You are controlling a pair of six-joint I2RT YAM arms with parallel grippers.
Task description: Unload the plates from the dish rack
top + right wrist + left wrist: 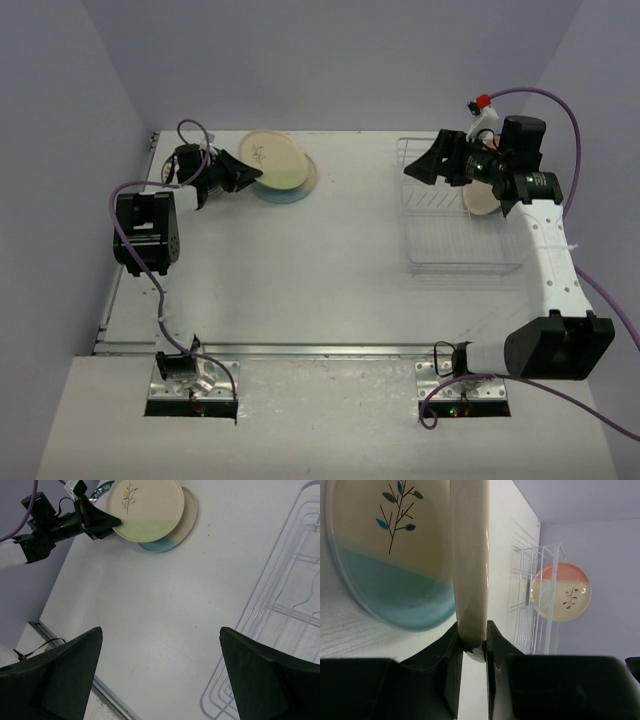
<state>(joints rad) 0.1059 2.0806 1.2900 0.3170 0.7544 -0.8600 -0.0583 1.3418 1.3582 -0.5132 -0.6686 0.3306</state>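
Your left gripper [474, 647] pinches the rim of the cream-and-green plate [147, 510] over the blue plate [395, 590] at the table's [330, 280] far left, so lower it flat before releasing, while your right gripper [160, 677], spread wide, hangs over the dish rack [440, 250] holding one pinkish plate [561, 592].

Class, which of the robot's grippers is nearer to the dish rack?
Right. The right gripper hovers open at the left edge of the dish rack; the left gripper is across the table, gripping the rim of a plate.
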